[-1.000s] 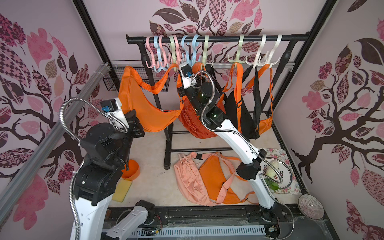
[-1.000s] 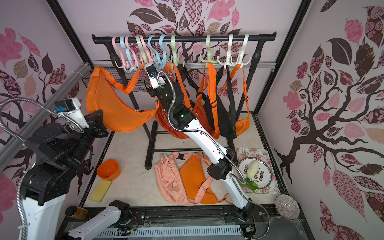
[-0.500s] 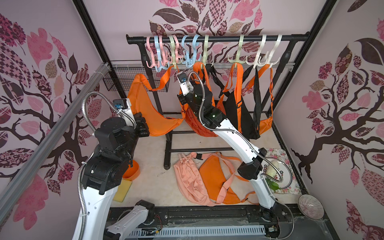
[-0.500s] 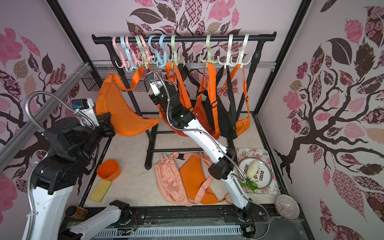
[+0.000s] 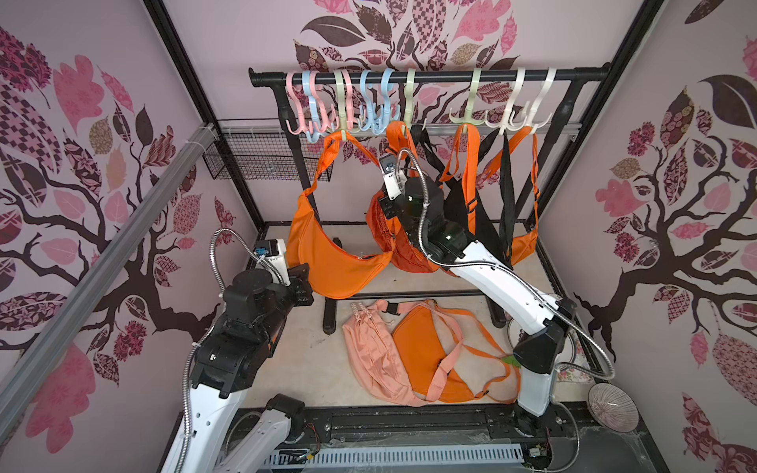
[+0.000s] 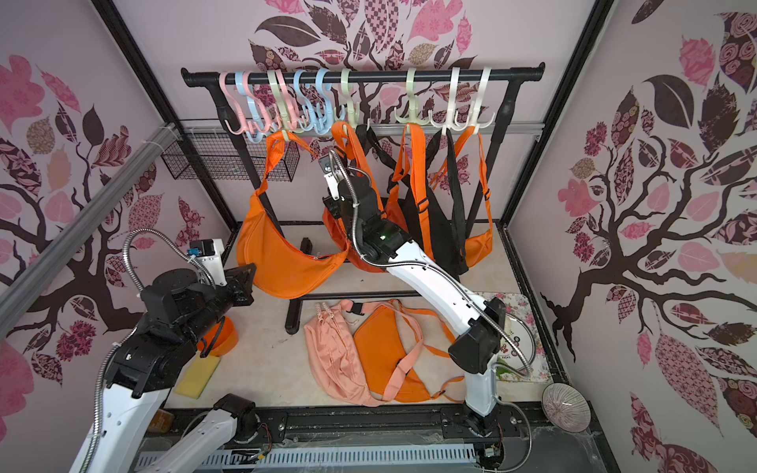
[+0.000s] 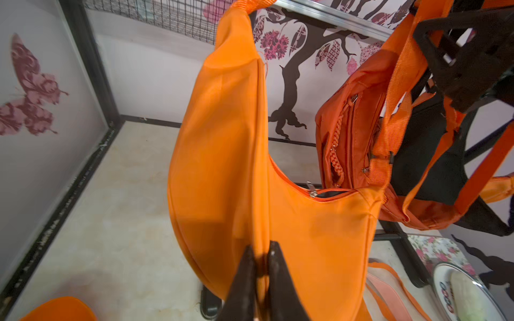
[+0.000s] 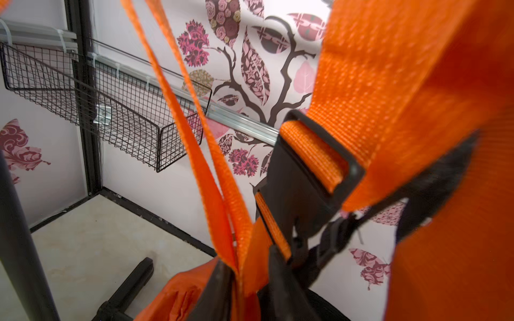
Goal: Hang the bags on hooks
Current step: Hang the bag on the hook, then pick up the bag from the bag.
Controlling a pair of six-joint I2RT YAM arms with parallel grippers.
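In a top view the black clothes rack (image 5: 430, 76) spans 12 o'clock. The orange crescent bag (image 5: 336, 266) hangs beneath it toward 11 o'clock. The left gripper (image 7: 262, 250) is clamped on the bag's 8 o'clock edge. The right gripper (image 8: 250, 269) straddles the strap (image 5: 323, 164) near the bag's 2 o'clock end, but I cannot tell whether it presses. The strap loops over a pale green hook (image 5: 338, 90).

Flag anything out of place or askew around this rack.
Two bags lie heaped on the floor before the rack, unhung: a pink bag and an orange bag, straps tangled. The hanging crescent bag tilts, its lower edge pinched by the left gripper.
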